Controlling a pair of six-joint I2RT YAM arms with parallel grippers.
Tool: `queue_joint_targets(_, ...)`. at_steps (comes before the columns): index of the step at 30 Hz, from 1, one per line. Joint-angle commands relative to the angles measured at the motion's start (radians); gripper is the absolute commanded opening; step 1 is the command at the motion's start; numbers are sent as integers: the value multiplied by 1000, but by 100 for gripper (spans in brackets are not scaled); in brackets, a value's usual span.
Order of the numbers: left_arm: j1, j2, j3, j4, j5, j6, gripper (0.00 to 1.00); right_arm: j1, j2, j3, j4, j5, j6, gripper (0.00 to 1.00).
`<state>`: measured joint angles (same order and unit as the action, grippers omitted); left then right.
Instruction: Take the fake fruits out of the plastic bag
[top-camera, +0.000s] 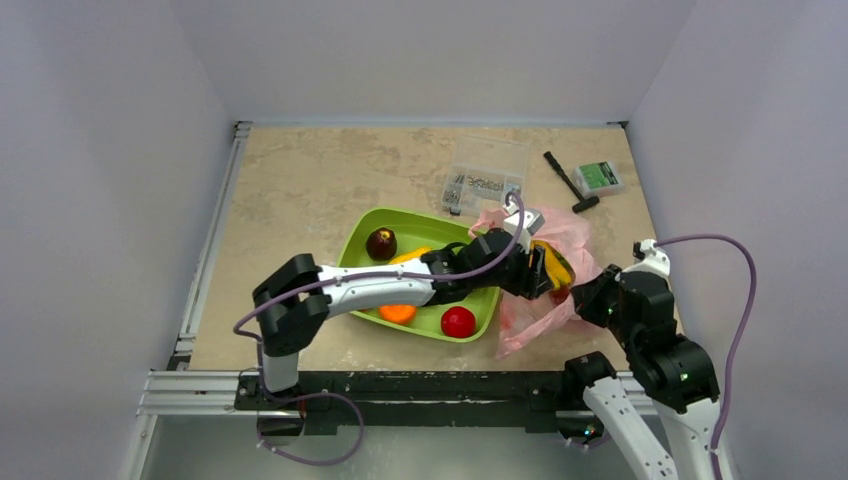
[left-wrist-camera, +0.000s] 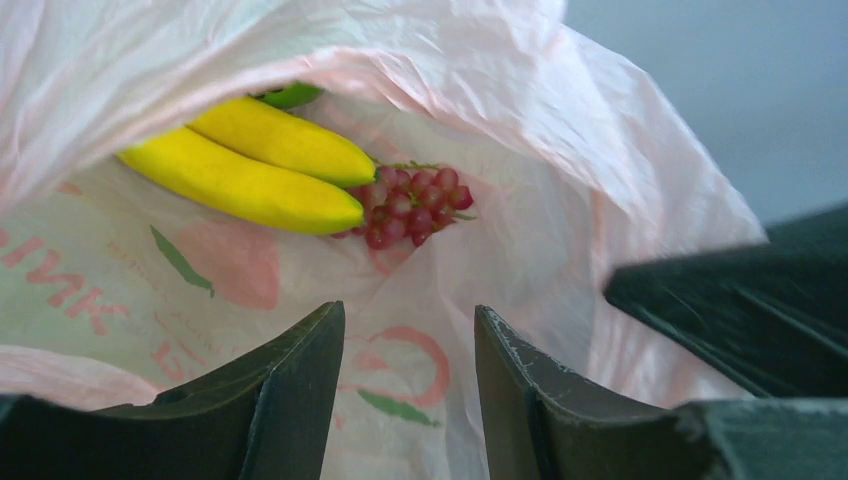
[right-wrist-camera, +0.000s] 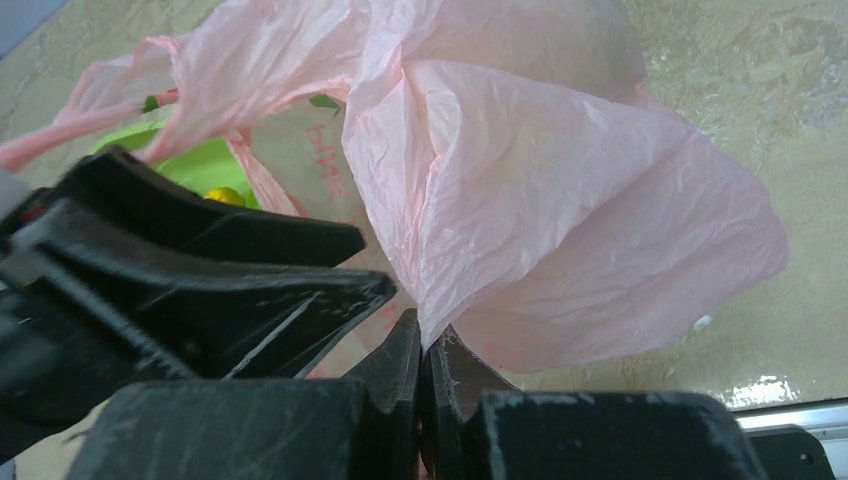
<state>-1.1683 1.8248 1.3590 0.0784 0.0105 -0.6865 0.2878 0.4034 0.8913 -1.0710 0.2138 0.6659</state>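
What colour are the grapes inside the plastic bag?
The grape bunch is dark red; the left wrist view shows it best.

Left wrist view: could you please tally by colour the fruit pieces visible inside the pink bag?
Yellow banana fingers: 2
Dark red grape bunch: 1
Green piece, mostly hidden: 1
Total: 4

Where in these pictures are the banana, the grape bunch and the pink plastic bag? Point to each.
banana (left-wrist-camera: 240, 188): left wrist view, middle of the lower yellow curve.
grape bunch (left-wrist-camera: 410, 205): left wrist view, centre of the red cluster.
plastic bag (right-wrist-camera: 560, 200): right wrist view, crinkled side wall.
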Motion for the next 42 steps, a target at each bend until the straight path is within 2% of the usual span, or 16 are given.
queue_joint_targets(1,-15,86,93,4,-184,-137,49,-1,-64,6,-22,5,29,0)
queue_joint_targets(5,-19,155,133,-33,-262,-270,49,-1,-116,-15,-21,-3,43,0)
queue_joint_targets(8,-18,221,187,-139,-314,-352,51,-2,-146,-33,-14,-7,50,0)
queue_joint_targets(10,-16,262,223,-152,-326,-358,53,0,-155,-45,-3,-21,54,0)
queue_joint_targets(16,-2,352,303,-203,-358,-397,64,-1,-122,-29,-8,-17,51,0)
queue_joint_targets(21,2,413,353,-241,-428,-409,83,-1,-116,-9,-9,-3,49,0)
queue_joint_targets(25,11,475,402,-260,-437,-434,85,-1,-110,0,0,1,52,0)
queue_joint_targets(31,24,561,442,-256,-450,-453,78,-2,-84,19,27,-6,41,0)
queue_joint_targets(36,32,624,482,-233,-457,-372,69,-1,-77,18,41,-11,36,0)
queue_joint_targets(38,32,648,507,-244,-451,-342,64,-1,-75,22,44,-11,33,0)
queue_joint_targets(42,38,645,472,-191,-421,-318,47,-2,-79,30,33,0,29,0)
